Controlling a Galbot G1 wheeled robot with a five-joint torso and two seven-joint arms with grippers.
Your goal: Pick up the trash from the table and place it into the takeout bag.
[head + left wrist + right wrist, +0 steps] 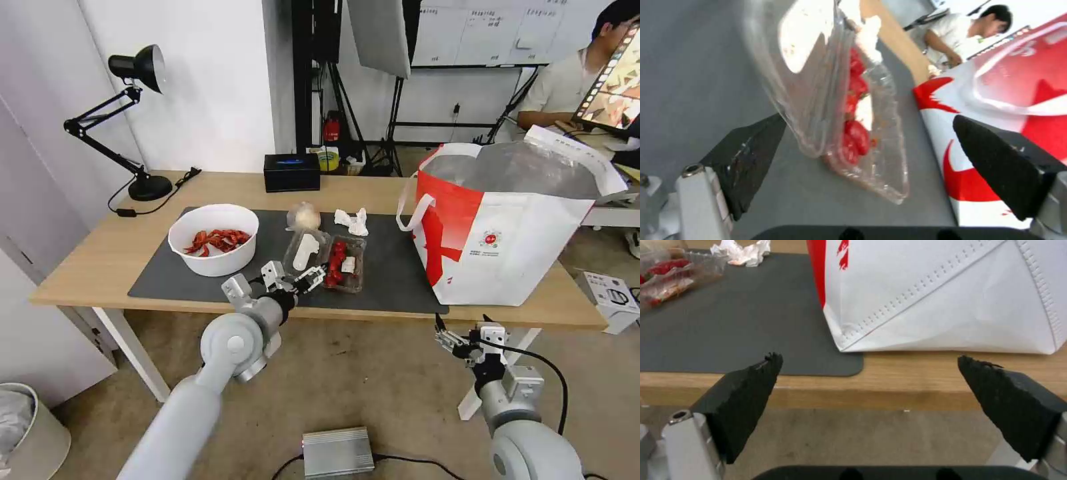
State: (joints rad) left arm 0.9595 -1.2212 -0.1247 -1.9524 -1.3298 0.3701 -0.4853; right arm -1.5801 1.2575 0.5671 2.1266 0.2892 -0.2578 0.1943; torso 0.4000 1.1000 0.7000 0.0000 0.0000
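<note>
Left gripper [295,277] is covering the near edge of the clear tray [327,260], so contact is staying unclear. In the left wrist view the tray [835,100] is blurring and running off the frame edge. The takeout bag [947,296] is getting cropped in the right wrist view, and its small logo [491,239] is staying out of frame.

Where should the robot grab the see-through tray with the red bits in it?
Probably by its near rim. The clear tray lies flat on the mat, so only its thin raised edge offers a pinch. The open left gripper already sits at that near end, fingers spread beside the corner, coming in low from the robot's side.
</note>
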